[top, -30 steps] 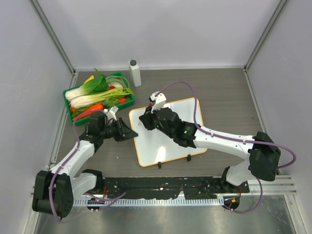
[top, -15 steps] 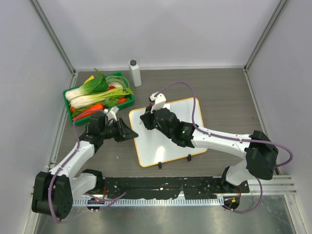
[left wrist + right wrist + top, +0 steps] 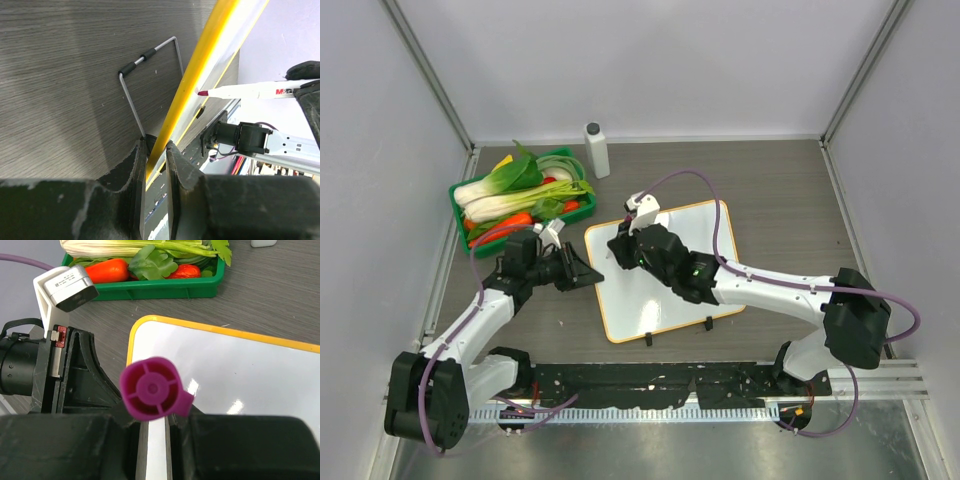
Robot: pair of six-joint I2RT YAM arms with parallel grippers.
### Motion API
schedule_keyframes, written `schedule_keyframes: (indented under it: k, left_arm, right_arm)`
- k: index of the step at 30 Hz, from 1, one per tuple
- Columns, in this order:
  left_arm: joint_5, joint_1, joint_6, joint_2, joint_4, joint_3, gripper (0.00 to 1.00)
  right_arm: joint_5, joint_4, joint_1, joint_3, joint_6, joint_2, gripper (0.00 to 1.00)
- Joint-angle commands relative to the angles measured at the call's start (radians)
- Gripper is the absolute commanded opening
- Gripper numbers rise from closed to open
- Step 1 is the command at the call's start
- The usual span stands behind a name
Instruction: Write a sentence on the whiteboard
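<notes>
**Marker poised at board corner, no ink yet**

Step in hand: prob. the approach to the first stroke. The left gripper is clamped on the whiteboard. The left wrist view shows the orange frame pinched btw both fingers, so this arm looks like the brace. The right gripper is closed round a marker, w/ the magenta butt end facing its wrist cam. No part of the sentence shows on the white face in any view, so the task looks barely begun.

Where: the board rests on the surface, one edge inside the left gripper, the rest spreading away from its fingertips & under the right gripper. Whether the gripped edge is lifted, can't tell. The marker tip sits ahead of & below the right gripper, just beside the frame and near the left gripper. Contact w/ the board: can't tell.

Axes: the board's long axis runs approx straight out from the left gripper. The marker's long axis passes thru the right gripper, butt back toward the wrist, tip pointing fwd-down at the board.

Next, my read: get the tip onto the white face just inside the frame w/ light pressure. Then stroke away from the left gripper along the long axis, while that gripper holds the board firm.
</notes>
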Motion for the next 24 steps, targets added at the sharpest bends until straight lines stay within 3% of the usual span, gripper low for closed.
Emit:
schedule_keyframes:
  k: [1,24]
  left_arm:
    - [-0.029,-0.007,0.002,-0.015,-0.015,0.019,0.00]
    - [-0.040,-0.017,0.007,-0.028,-0.023,0.020,0.00]
  right_arm:
    - [0.000,0.028,0.009,-0.017,0.003,-0.018,0.01]
    - [-0.020,-0.001,0.038,-0.086,0.049,-0.041,0.02]
